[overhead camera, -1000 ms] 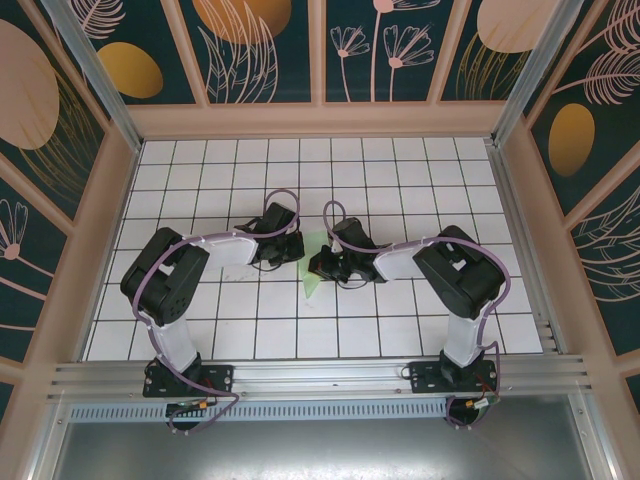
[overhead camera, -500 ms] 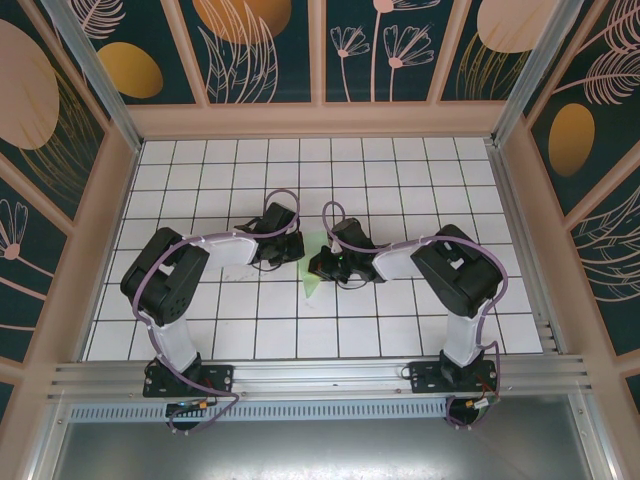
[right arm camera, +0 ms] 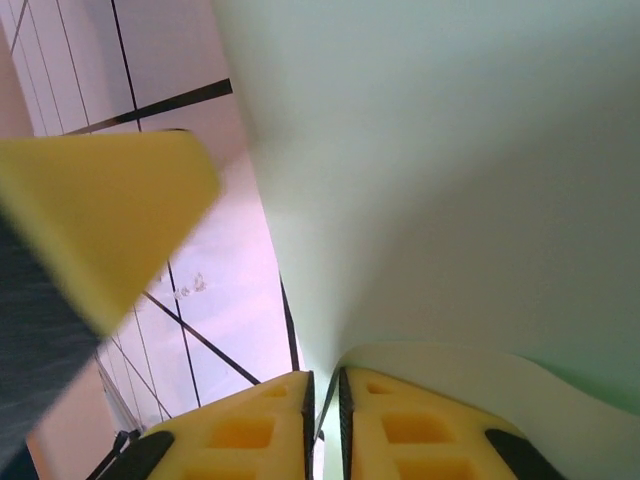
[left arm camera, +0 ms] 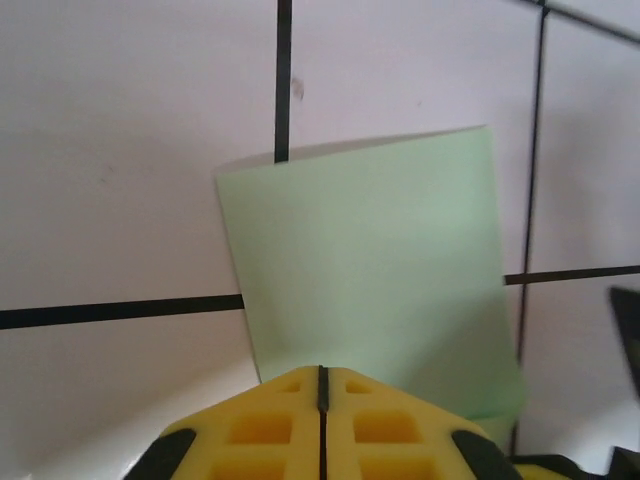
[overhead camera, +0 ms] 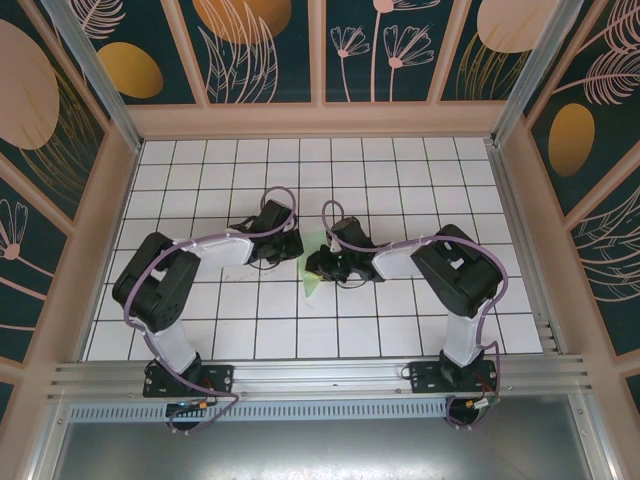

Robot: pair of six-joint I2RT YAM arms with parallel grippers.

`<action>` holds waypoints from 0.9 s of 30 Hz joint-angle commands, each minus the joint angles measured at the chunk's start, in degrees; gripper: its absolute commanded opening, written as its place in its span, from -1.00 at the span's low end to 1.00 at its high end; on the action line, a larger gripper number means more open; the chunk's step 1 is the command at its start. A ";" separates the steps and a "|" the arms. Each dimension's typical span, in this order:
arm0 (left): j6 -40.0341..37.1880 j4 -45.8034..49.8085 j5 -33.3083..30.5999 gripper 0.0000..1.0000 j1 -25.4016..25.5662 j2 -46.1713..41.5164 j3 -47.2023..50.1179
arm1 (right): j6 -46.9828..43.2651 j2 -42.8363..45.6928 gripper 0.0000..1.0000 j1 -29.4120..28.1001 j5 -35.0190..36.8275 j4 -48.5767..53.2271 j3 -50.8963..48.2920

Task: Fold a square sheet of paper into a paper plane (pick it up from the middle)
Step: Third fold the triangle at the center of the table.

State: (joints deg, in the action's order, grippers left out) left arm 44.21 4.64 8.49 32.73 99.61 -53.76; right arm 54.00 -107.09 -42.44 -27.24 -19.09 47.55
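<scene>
Reaching inward from either side with elbows bent low and wrists turned toward each other, meeting over the middle of the white, black-gridded surface (overhead camera: 400, 180), inside walls of dark teal panels (overhead camera: 260, 50) printed with leaves and orange ovals. Releasing one edge of the pale green square sheet of paper (right arm camera: 450, 180) between the slightly parted yellow pads of the right end effector (right arm camera: 325, 400). Pressing the pads of the left end effector (left arm camera: 320, 385) flat together at the near edge of the curled, partly lifted sheet, any grip on it impossible to tell.
</scene>
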 commanded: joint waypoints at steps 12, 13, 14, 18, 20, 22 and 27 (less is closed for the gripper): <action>2.36 -1.15 1.79 -0.58 -4.78 -10.29 5.83 | -1.26 -1.04 -0.33 -0.35 1.49 2.66 -0.23; 2.51 -1.48 2.32 -0.59 -4.78 -10.29 6.08 | -1.26 -1.11 -0.36 -0.36 1.58 2.70 -0.26; 2.68 -2.22 3.22 -0.61 -4.78 -10.25 6.43 | -1.35 -1.12 -0.39 -0.37 1.58 2.83 -0.31; 3.47 -4.59 6.01 -0.68 -4.69 -10.27 7.90 | -1.38 -1.15 -0.48 -0.24 1.58 3.01 -0.53; 3.69 -5.47 7.25 -0.72 -4.62 -10.15 8.41 | -1.48 -1.13 -0.52 -0.14 1.66 3.28 -0.53; 3.88 -6.61 8.72 -0.77 -4.59 -10.05 9.05 | -1.67 -1.12 -0.59 -0.11 1.60 3.57 -0.46; 4.20 -7.98 10.51 -0.88 -2.80 -9.20 9.38 | -2.18 -1.49 -0.94 -0.02 1.92 4.78 -0.20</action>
State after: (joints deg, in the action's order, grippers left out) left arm 47.88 -0.67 16.45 28.77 90.59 -44.97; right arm 52.95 -107.13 -42.48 -26.44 -16.95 47.92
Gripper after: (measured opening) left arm 0.071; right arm 0.053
